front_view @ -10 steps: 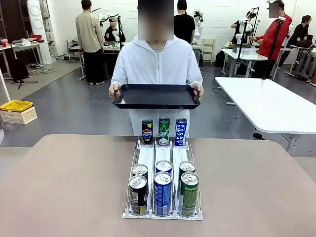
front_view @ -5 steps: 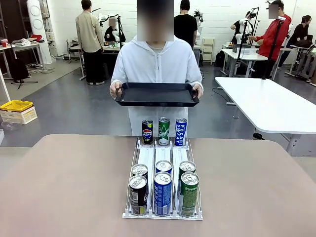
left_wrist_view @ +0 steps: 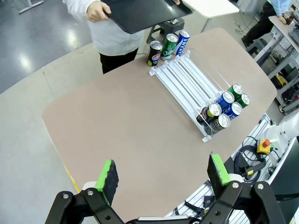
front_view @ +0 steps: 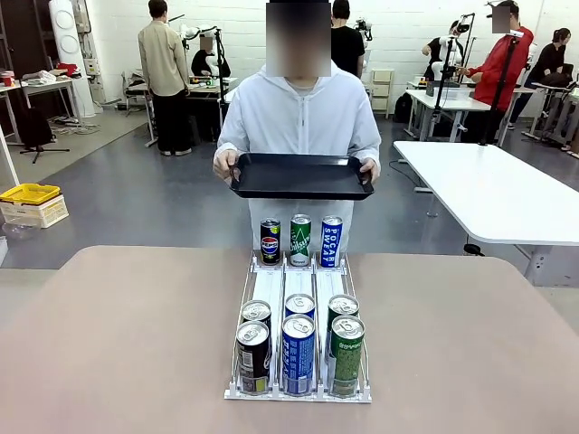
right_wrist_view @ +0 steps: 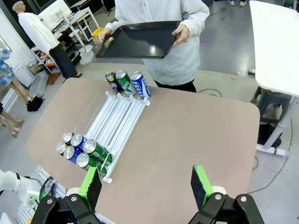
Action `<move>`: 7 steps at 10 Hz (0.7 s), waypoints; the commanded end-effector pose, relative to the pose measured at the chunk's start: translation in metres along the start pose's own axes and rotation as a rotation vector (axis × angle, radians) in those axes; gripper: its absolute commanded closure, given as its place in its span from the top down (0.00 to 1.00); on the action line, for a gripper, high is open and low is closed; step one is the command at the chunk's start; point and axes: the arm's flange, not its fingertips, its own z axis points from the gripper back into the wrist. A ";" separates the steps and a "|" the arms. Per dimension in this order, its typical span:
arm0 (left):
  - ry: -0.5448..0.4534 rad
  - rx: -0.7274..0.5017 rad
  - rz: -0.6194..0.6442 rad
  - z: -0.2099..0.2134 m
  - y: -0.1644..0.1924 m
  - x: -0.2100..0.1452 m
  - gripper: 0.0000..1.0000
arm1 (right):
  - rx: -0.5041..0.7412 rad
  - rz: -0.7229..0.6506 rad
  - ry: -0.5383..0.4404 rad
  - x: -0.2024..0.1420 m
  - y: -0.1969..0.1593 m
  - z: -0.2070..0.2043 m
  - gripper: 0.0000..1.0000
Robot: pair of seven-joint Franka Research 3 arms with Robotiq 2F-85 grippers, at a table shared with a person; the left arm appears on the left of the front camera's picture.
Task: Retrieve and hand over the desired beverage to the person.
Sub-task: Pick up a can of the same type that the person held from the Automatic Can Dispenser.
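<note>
The person (front_view: 300,113) in a white hooded jacket stands at the table's far side, holding a bare black tray (front_view: 301,174) in both hands. Before them stand three cans: a dark Pepsi can (front_view: 270,240), a green can (front_view: 299,240) and a blue Pocari Sweat can (front_view: 331,240). A white can rack (front_view: 298,287) holds several more cans at its near end, among them a blue one (front_view: 298,353). My left gripper (left_wrist_view: 162,174) hangs open high above the table's left corner. My right gripper (right_wrist_view: 147,184) is open too, high over the table's right side, nothing between its pads.
The brown table (front_view: 118,334) spreads wide on both sides of the rack. A white table (front_view: 493,190) stands off to the right behind. Other people work at benches far in the background. A yellow crate (front_view: 30,193) sits on the floor at left.
The person has shifted a little to the right with the tray. The cans and rack have not moved.
</note>
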 end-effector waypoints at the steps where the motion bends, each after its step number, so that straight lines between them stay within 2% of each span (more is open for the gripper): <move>1: -0.005 -0.005 0.009 0.001 -0.001 0.002 1.00 | 0.010 0.001 0.003 0.000 0.000 -0.003 1.00; 7: -0.005 -0.005 0.009 0.001 -0.001 0.002 1.00 | 0.010 0.001 0.003 0.000 0.000 -0.003 1.00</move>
